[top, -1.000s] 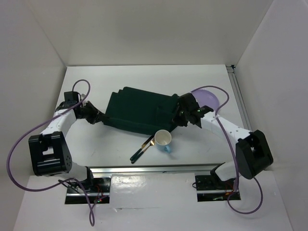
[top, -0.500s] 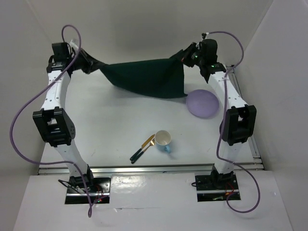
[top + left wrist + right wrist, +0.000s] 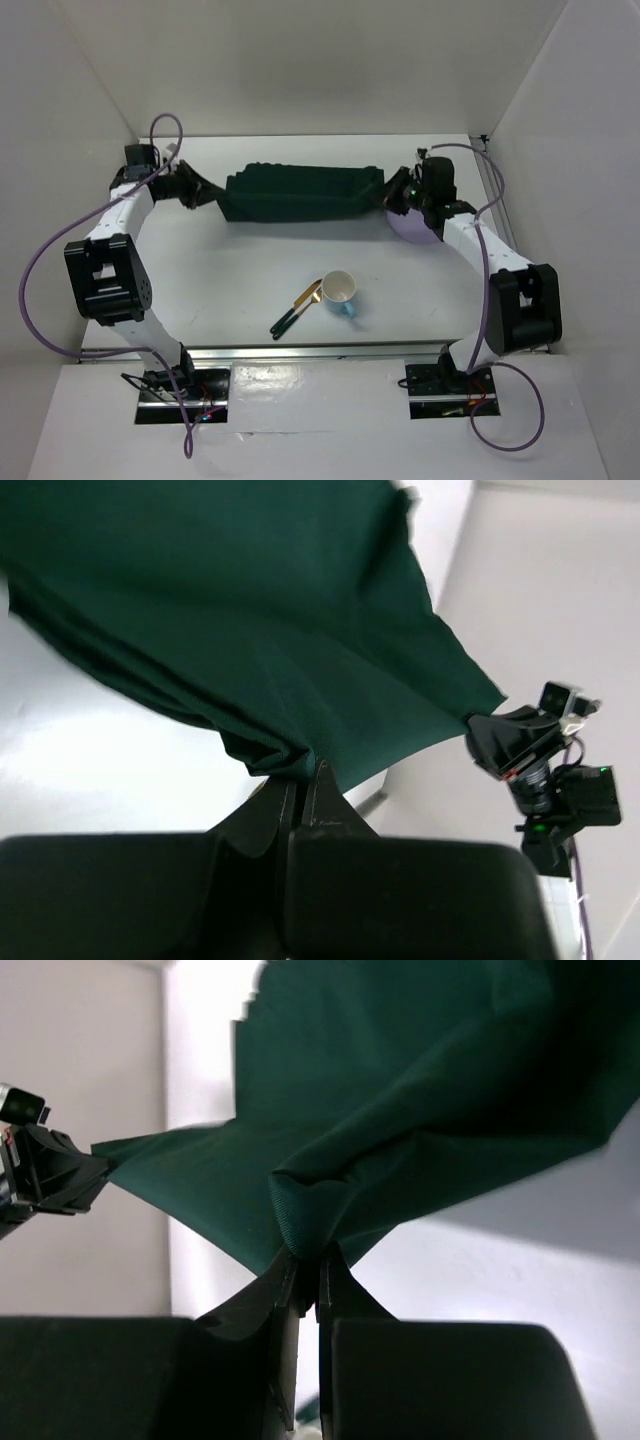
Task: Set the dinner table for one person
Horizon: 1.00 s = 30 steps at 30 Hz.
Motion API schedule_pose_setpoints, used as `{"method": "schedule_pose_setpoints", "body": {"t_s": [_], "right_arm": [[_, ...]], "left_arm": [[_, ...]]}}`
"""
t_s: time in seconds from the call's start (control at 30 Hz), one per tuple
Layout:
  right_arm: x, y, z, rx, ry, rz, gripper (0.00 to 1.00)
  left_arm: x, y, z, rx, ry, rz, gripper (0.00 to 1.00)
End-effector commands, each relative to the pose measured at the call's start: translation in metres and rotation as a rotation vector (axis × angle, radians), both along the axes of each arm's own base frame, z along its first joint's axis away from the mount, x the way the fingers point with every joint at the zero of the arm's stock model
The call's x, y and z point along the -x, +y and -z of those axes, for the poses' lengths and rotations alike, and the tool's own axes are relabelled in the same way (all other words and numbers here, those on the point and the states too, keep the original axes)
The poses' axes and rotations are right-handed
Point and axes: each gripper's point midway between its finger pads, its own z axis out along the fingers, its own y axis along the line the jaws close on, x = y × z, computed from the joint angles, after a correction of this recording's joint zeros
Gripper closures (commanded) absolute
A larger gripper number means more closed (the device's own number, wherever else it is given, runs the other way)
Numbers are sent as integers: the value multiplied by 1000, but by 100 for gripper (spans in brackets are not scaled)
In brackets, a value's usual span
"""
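- The left claw (image 3: 208, 194) pinches the left end of the dark green placemat (image 3: 300, 193).
- The right claw (image 3: 388, 197) clamps its right end, near the desk's (image 3: 230, 270) far edge.

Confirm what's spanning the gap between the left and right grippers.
The dark green placemat spans it, bunched lengthwise. The left gripper is shut on one end and the right gripper on the other. The top external view shows this best.
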Motion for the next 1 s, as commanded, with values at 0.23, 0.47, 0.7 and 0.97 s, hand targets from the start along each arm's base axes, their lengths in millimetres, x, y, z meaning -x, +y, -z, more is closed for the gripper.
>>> {"method": "schedule_pose_setpoints", "body": {"t_s": [0.23, 0.47, 0.7, 0.97], "right_arm": [[73, -19, 55, 197, 154, 11, 37], [74, -65, 13, 269, 49, 218, 22], [31, -62, 20, 336, 124, 147, 46], [-30, -48, 78, 512, 330, 58, 60]], "left_arm": [[77, 21, 56, -180, 160, -20, 44], [66, 39, 29, -291, 123, -63, 4], [31, 64, 18, -382, 97, -139, 27], [-14, 62, 60, -499, 209, -89, 20]]}}
